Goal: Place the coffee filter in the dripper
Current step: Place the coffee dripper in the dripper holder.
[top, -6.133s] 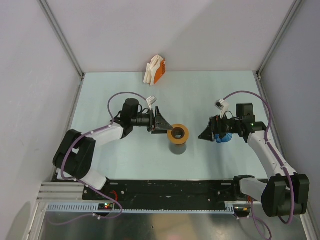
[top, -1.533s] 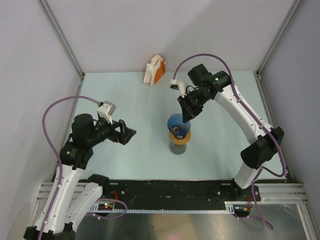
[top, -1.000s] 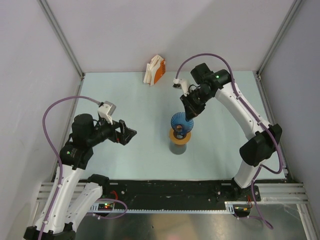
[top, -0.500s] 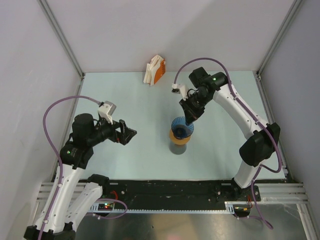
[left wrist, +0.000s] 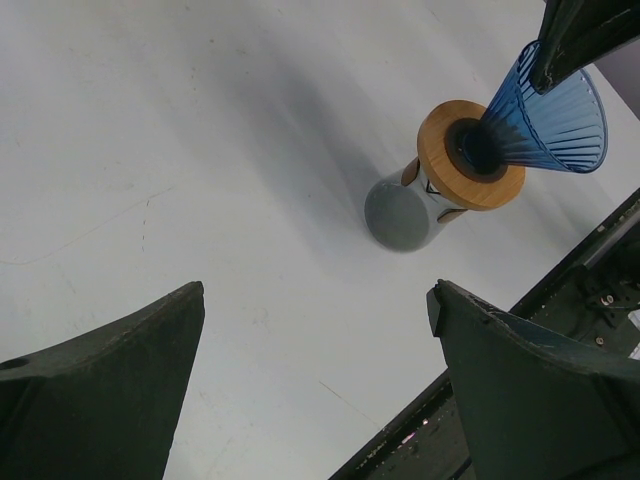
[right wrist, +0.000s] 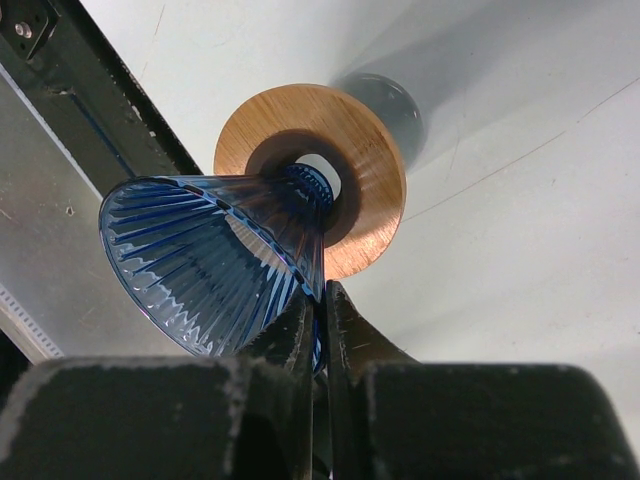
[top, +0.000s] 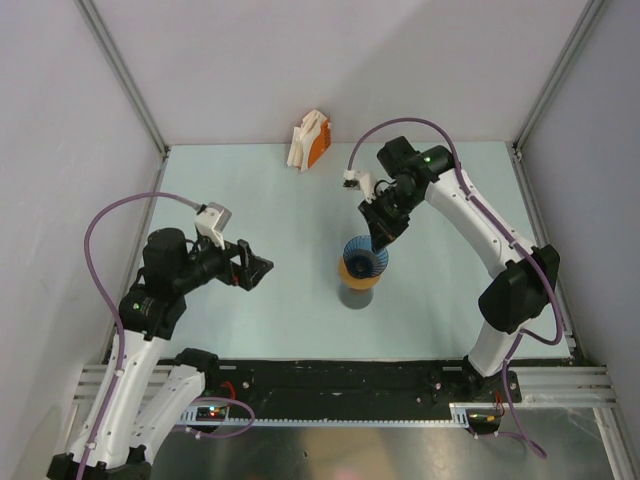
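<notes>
The blue ribbed dripper [top: 365, 255] stands tilted with its narrow end in the wooden ring [top: 358, 274] on top of the dark grey cup [top: 353, 294]. My right gripper [top: 379, 240] is shut on the dripper's rim [right wrist: 210, 255]; the thin wall is pinched between its fingers [right wrist: 322, 295]. White coffee filter papers in an orange holder [top: 311, 141] stand at the back edge. My left gripper [top: 262, 268] hangs open to the left, well apart from the cup, with nothing between its fingers [left wrist: 315, 290]. The left wrist view shows the dripper [left wrist: 545, 120], the ring [left wrist: 440, 150] and the cup [left wrist: 400, 212].
A black rail [top: 340, 375] runs along the table's near edge, and shows in the right wrist view [right wrist: 90, 110]. Grey walls and metal frame posts [top: 125, 75] close in the table on three sides.
The right gripper has lifted the dripper and carried it over to the cup, so its narrow end now sits in the wooden ring. The left arm has moved up and away from the cup.
</notes>
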`<action>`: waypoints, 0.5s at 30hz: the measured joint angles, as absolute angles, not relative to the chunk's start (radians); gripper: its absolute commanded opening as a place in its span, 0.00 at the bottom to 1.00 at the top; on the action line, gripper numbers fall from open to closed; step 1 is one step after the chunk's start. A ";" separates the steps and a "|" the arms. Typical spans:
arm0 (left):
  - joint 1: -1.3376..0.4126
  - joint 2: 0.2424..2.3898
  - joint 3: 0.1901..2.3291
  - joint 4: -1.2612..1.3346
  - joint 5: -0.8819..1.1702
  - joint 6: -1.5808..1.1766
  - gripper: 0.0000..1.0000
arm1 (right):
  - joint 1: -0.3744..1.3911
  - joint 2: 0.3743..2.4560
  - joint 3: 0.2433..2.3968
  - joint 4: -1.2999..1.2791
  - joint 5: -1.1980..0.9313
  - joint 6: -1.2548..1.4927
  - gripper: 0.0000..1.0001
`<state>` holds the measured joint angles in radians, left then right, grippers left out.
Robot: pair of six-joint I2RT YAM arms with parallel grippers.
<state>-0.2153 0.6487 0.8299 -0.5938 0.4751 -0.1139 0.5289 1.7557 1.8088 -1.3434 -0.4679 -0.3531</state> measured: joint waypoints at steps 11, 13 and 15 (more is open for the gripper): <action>-0.215 0.649 0.817 -0.594 0.475 -0.115 1.00 | 0.529 1.758 1.816 -1.344 -0.475 -0.347 0.49; -0.215 0.654 0.817 -0.594 0.475 -0.114 1.00 | 0.529 1.758 1.832 -1.345 -0.477 -0.348 0.52; -0.215 0.664 0.817 -0.594 0.477 -0.114 1.00 | 0.527 1.758 1.853 -1.345 -0.480 -0.349 0.52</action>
